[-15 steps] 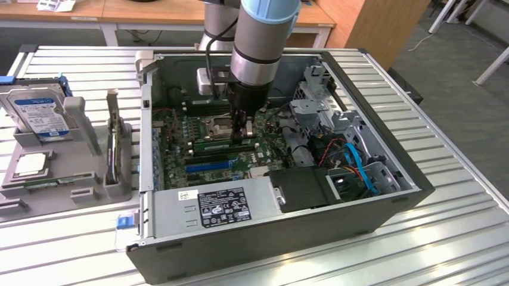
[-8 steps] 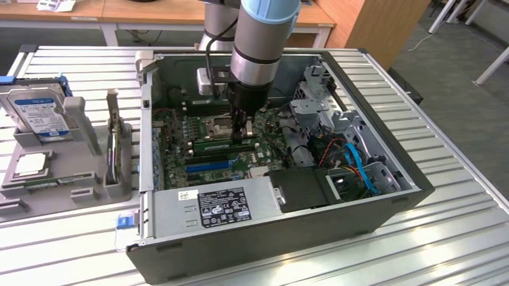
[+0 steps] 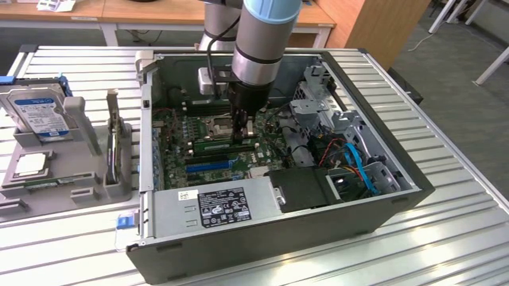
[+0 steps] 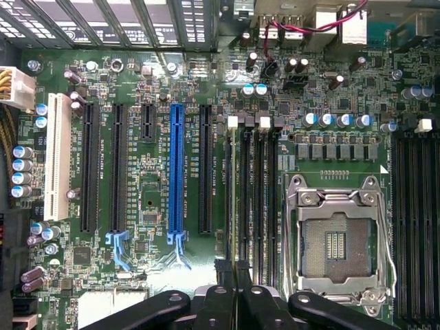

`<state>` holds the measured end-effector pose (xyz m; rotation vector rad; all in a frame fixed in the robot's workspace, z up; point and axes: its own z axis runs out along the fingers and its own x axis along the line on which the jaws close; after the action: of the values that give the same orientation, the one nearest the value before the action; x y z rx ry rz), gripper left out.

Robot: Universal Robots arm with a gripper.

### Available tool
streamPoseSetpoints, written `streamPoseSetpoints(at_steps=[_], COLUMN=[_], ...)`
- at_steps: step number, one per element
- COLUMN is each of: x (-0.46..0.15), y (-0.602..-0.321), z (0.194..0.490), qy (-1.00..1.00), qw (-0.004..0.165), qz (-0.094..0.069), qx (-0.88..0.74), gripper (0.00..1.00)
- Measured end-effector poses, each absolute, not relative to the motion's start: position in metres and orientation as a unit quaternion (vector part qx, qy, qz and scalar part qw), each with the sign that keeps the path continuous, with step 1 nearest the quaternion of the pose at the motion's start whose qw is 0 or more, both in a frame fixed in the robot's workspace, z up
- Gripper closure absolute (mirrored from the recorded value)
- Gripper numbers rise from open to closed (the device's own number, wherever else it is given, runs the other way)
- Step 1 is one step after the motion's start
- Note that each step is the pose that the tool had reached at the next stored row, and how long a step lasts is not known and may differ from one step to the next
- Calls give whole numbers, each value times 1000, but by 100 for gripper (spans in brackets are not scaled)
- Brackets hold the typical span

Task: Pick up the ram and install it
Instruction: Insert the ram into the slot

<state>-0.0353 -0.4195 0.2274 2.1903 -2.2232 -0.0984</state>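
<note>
The end effector (image 3: 245, 132) sits low inside the open computer case (image 3: 382, 196). Its fingers (image 4: 225, 275) are pinched together on what I take to be the ram (image 3: 226, 143). In the exterior view this is a narrow green stick directly under the fingertips, lying lengthwise along the bank of memory slots (image 4: 253, 192). In the wrist view the fingertips meet right over one slot of that bank, in line with it.

The pick-up therefore looks finished, and the stick has been brought to the motherboard and lined up with a slot (the harder half, I would say). What remains is the seating. I cannot tell whether the stick's edge is pressed home or only resting at the slot mouth, and the white latch tabs (image 4: 232, 122) at the slot ends do not settle it.

The empty processor socket (image 4: 337, 240) lies just beside the end effector, and the blue expansion slot (image 4: 176, 172) is farther off on the other side. The grey parts fixture (image 3: 80, 149) stands well apart on the tabletop (image 3: 445, 226).
</note>
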Motion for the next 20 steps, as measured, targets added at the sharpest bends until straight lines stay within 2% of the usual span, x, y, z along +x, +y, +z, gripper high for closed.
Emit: streamPoseSetpoints(at_steps=[20], x=[-33], y=[-420], z=[231], qy=[-712], qw=[17], qz=[-39], qx=[701], gripper=[89])
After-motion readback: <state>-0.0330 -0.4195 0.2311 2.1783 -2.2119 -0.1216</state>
